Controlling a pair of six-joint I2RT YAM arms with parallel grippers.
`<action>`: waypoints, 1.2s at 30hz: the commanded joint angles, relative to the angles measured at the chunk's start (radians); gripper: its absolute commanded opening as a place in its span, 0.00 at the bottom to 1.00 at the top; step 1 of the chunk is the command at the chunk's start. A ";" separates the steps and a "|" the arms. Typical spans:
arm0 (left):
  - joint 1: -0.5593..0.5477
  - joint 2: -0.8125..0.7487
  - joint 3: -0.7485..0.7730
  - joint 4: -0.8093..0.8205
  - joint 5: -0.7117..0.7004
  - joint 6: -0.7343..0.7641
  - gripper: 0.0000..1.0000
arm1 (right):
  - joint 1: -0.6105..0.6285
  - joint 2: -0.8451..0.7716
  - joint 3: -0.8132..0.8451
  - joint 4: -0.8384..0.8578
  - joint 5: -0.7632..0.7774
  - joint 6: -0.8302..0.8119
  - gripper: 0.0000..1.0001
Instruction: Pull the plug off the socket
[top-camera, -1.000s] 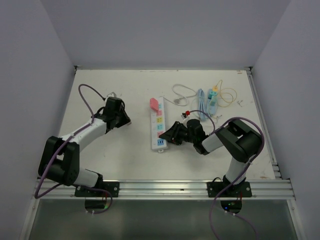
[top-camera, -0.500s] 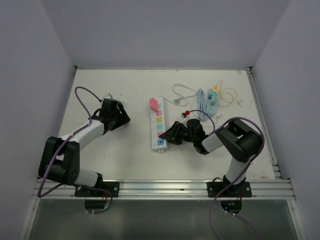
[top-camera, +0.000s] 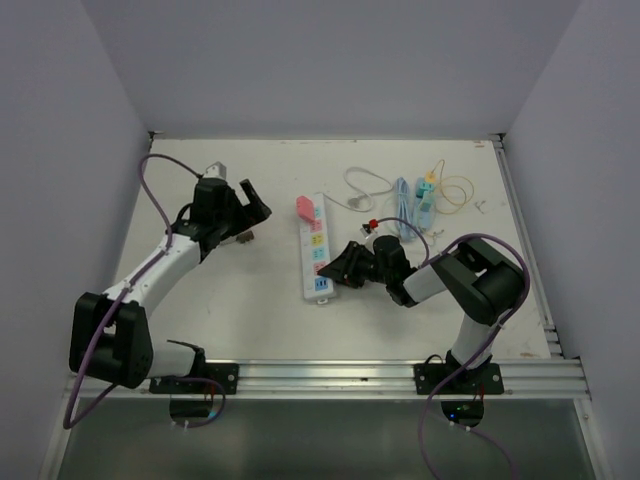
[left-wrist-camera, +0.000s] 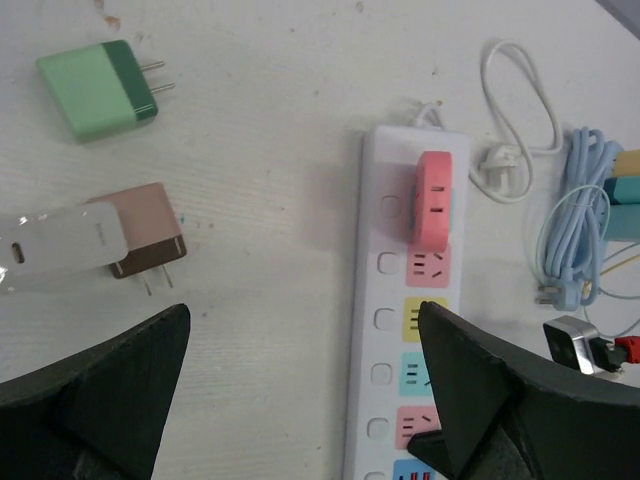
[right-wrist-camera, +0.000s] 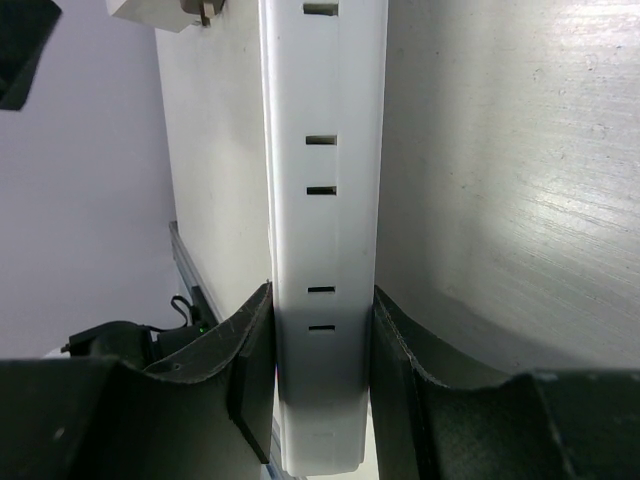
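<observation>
White tabletop, walled on three sides, lies bare along its left and near parts, leaving open room there. Left gripper hovers over it with jaws spread wide, holding nothing. Near it lie a green plug and a brown plug touching a white adapter. Just right of that gripper, and apart from it, the pink plug sits in the far-end socket of the power strip. Right gripper is clamped on the strip's near end. Loose cables crowd the far right.
</observation>
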 joint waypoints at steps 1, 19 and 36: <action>-0.027 0.066 0.099 0.037 0.067 0.029 1.00 | 0.000 0.050 -0.035 -0.273 0.098 -0.135 0.00; -0.185 0.551 0.490 0.000 0.049 -0.027 0.75 | 0.004 0.041 -0.024 -0.290 0.082 -0.162 0.00; -0.205 0.495 0.343 0.069 0.092 -0.004 0.00 | 0.006 0.024 0.020 -0.251 0.064 -0.144 0.41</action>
